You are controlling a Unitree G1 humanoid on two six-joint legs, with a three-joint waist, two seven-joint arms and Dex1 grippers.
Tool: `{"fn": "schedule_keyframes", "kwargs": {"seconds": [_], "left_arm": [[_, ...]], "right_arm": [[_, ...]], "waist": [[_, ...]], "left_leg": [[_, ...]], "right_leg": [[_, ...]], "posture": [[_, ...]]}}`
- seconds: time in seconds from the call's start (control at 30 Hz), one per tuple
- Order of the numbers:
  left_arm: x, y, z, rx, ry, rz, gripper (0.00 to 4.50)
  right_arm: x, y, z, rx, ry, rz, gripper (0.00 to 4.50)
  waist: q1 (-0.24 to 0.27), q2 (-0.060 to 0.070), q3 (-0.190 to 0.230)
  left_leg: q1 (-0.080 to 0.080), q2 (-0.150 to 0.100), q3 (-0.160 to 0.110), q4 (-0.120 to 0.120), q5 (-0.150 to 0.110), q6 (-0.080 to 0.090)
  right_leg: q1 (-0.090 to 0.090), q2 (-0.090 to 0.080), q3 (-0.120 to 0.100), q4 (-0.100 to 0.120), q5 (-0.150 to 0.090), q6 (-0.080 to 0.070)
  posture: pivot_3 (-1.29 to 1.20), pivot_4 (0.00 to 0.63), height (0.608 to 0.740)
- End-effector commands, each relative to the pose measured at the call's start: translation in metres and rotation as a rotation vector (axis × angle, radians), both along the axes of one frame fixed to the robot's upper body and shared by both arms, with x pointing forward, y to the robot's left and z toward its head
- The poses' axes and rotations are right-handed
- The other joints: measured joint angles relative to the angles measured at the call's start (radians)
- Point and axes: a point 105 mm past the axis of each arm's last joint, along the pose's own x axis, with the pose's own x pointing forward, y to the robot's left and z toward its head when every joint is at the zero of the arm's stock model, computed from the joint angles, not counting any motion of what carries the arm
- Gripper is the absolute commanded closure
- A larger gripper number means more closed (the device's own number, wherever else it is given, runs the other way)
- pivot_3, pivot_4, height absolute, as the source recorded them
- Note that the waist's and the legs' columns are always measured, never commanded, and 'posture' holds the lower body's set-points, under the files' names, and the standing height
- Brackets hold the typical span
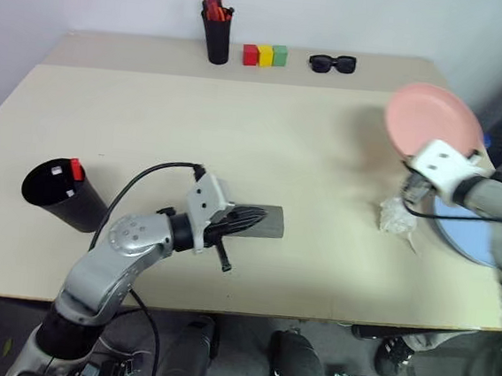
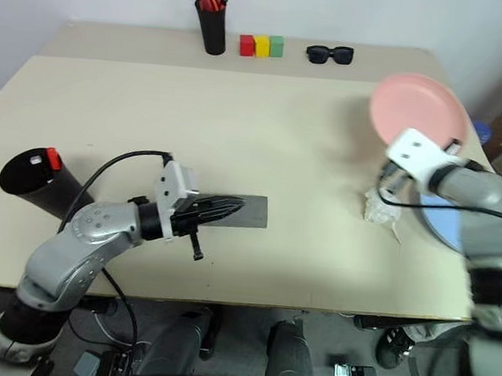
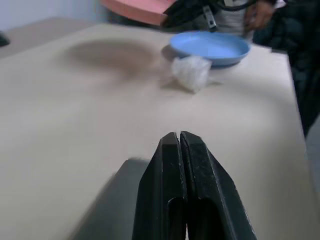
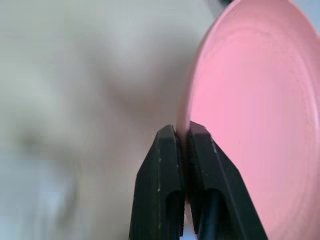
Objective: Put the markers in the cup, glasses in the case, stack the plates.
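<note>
Stacking the plates is the step in hand: my right claw (image 4: 182,135) is clenched on the rim of the pink plate (image 1: 434,119), held tilted up above the bench (image 1: 238,133). The blue plate (image 3: 210,47) lies just beside a crumpled wrapper (image 1: 398,216) at the bench's right edge. Next, I judge, I must level the pink plate over the blue one, then release. My left claw (image 3: 181,145) is clenched, empty, over the grey case (image 1: 265,222).
</note>
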Motion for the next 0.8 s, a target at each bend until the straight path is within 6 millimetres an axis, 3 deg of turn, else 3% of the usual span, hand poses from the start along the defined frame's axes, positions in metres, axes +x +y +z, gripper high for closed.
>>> {"fn": "schedule_keyframes", "kwargs": {"seconds": [0.03, 0.23, 0.37, 0.53, 0.8], "left_arm": [[-0.008, -0.016, 0.007, -0.034, -0.034, -0.113, 4.5], [-0.01, -0.033, 0.0, -0.025, -0.03, -0.216, 4.5], [-0.008, -0.033, -0.003, -0.022, -0.035, -0.212, 4.5], [-0.008, -0.028, -0.01, -0.004, -0.027, -0.192, 4.5], [-0.01, -0.022, -0.009, -0.038, -0.032, -0.141, 4.5]], "right_arm": [[-0.029, -0.013, 0.012, -0.026, 0.022, -0.03, 4.48], [-0.064, -0.044, -0.012, -0.029, 0.118, -0.176, 4.48], [-0.074, -0.043, -0.022, -0.024, 0.193, -0.173, 3.13], [-0.064, -0.02, -0.018, 0.009, 0.161, -0.092, 0.62], [-0.039, 0.034, -0.02, 0.276, 0.112, 0.055, 0.62]], "waist": [[-0.002, 0.0, -0.001], [-0.002, 0.004, -0.003], [-0.002, 0.004, -0.003], [-0.001, 0.004, -0.003], [0.002, 0.003, -0.002]], "left_leg": [[0.0, 0.0, 0.001, 0.0, 0.0, 0.0], [0.001, 0.001, 0.004, 0.002, -0.001, 0.002], [0.0, 0.002, 0.005, 0.005, -0.002, 0.003], [-0.001, 0.002, 0.005, 0.009, -0.003, 0.005], [-0.002, 0.002, 0.004, 0.011, -0.004, 0.006]], "right_leg": [[0.0, 0.0, 0.0, 0.0, 0.0, 0.0], [0.0, -0.002, 0.002, -0.001, 0.0, -0.001], [0.001, -0.002, 0.002, -0.001, -0.001, -0.001], [0.002, -0.002, 0.002, -0.001, -0.001, 0.0], [0.003, -0.003, 0.002, -0.001, -0.001, 0.0]], "posture": [[0.0, 0.15, 0.74], [0.0, 0.15, 0.74], [0.0, 0.15, 0.74], [0.0, 0.15, 0.74], [0.0, 0.15, 0.74]]}}
